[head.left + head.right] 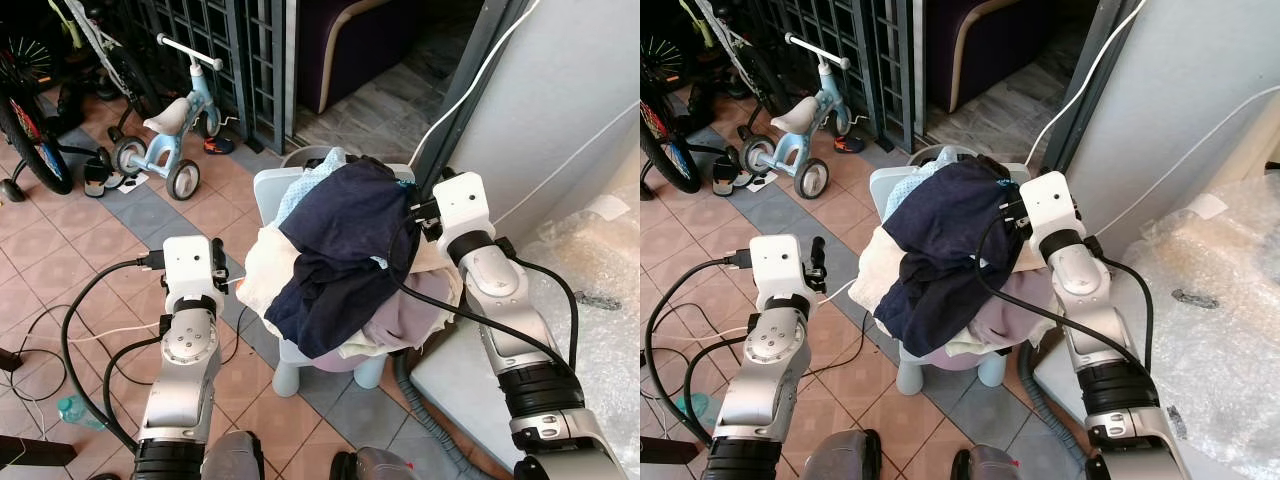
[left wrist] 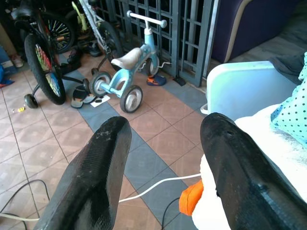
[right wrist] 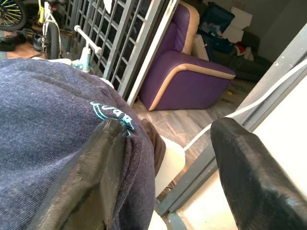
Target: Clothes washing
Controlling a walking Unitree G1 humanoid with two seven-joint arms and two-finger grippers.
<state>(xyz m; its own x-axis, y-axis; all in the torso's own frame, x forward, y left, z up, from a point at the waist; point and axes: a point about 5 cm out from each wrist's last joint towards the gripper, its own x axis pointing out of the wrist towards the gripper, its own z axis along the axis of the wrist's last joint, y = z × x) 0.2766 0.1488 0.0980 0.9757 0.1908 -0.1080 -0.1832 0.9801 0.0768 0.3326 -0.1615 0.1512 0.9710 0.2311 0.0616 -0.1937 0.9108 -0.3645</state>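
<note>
Flanking the laundry pile (image 1: 340, 260) heaped on a small chair (image 1: 268, 195); left claw (image 2: 163, 163) spread, empty, beside the pile's white edge; right claw (image 3: 168, 167) spread against the navy top (image 3: 43, 129), gripping nothing; step: gathering; next likely needs only the right claw moving in and closing on the navy top.

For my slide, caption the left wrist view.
Open left gripper beside the white and polka-dot laundry, pale blue balance bike beyond.

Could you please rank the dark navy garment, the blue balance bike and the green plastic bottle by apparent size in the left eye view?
1. dark navy garment, though nearer the camera
2. blue balance bike
3. green plastic bottle
</note>
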